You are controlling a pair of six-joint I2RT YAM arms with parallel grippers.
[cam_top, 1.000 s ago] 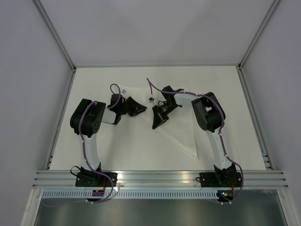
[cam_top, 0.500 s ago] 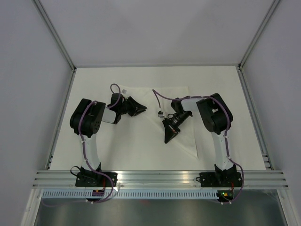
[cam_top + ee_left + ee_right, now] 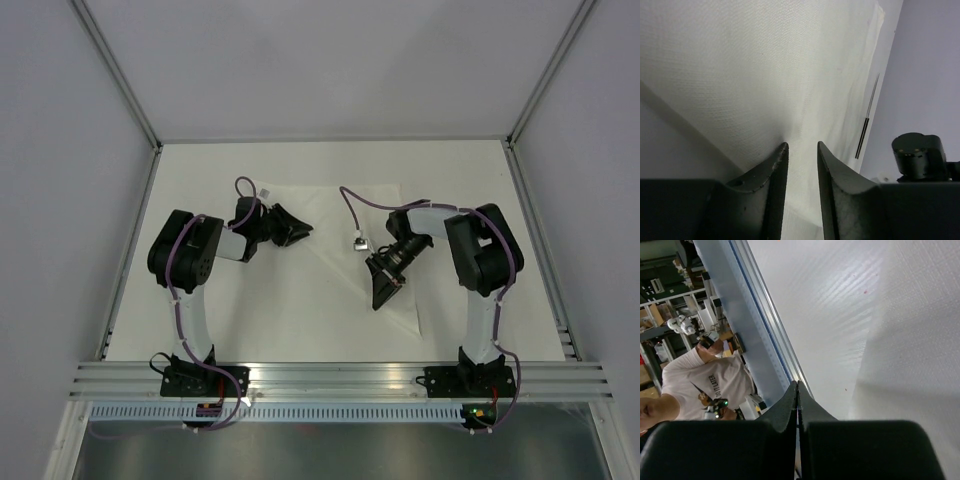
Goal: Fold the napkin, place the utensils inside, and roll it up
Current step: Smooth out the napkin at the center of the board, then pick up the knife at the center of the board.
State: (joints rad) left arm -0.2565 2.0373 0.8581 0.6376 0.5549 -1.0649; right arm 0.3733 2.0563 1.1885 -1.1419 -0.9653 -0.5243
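You find only 1 printed thing: dark lettering on the white T-shirt (image 3: 705, 382) of a person (image 3: 670, 395) in the right wrist view, sideways and too small to read.

Soft, even overhead light washes the white desk (image 3: 450, 165); both wrist views show dark, blurred jaws at 6 o'clock.
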